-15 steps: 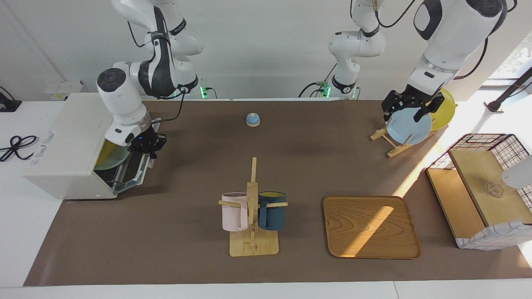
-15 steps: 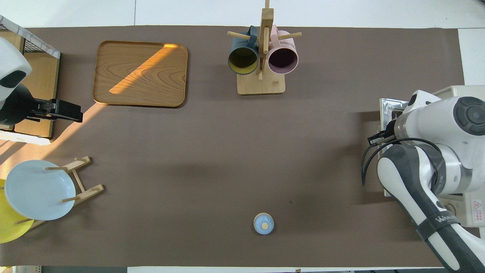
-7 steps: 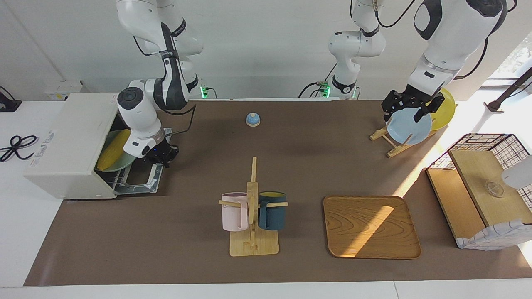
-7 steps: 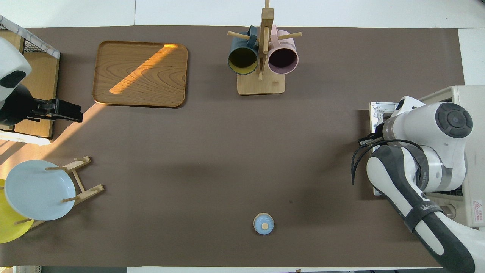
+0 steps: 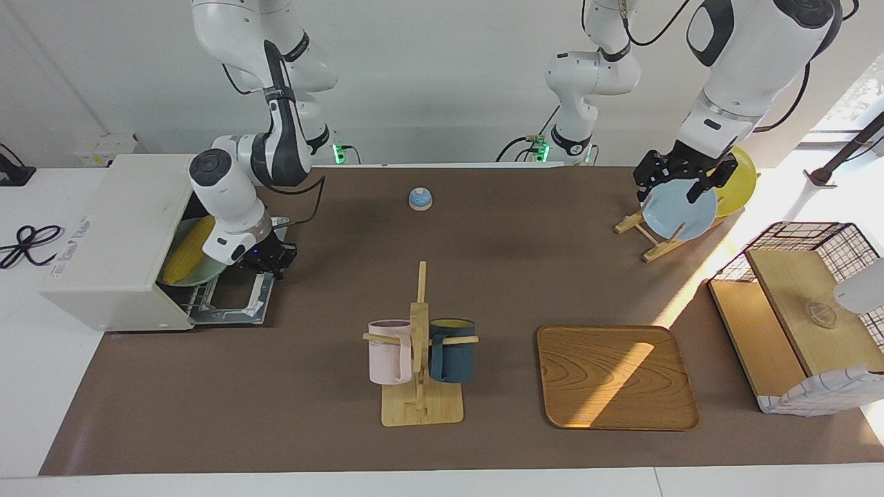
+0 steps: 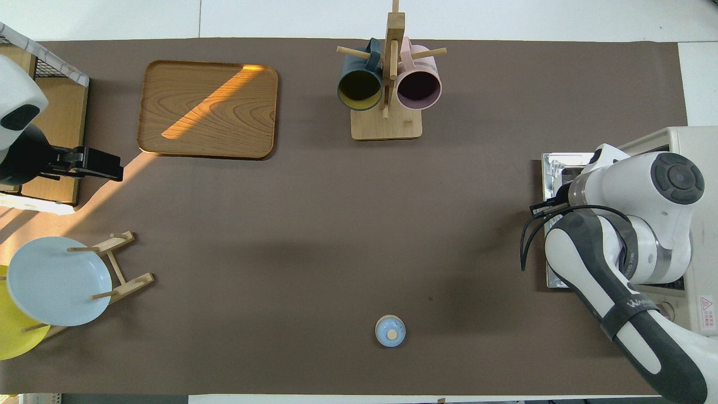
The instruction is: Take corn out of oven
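Observation:
The off-white oven [image 5: 117,228] stands at the right arm's end of the table; its top also shows in the overhead view [image 6: 693,140]. Its glass door [image 5: 235,293] lies folded down flat. Inside, the yellow corn [image 5: 188,250] lies on a pale green plate [image 5: 200,273]. My right gripper [image 5: 268,261] is low at the door's free edge, shut, clear of the corn. In the overhead view the right arm hides the oven's mouth and the corn. My left gripper [image 5: 680,185] waits high between the plate rack and the tray.
A mug rack [image 5: 419,345] with a pink and a dark blue mug stands mid-table. A wooden tray [image 5: 617,376] lies beside it. A small blue bell [image 5: 420,199] sits near the robots. The plate rack holds a blue plate [image 5: 680,210] and a yellow plate [image 5: 739,179]. A wire basket [image 5: 808,310] stands at the left arm's end.
The right gripper pushed the oven door from partly open down to flat. The corn on its plate came into fuller view. The left arm has not moved.

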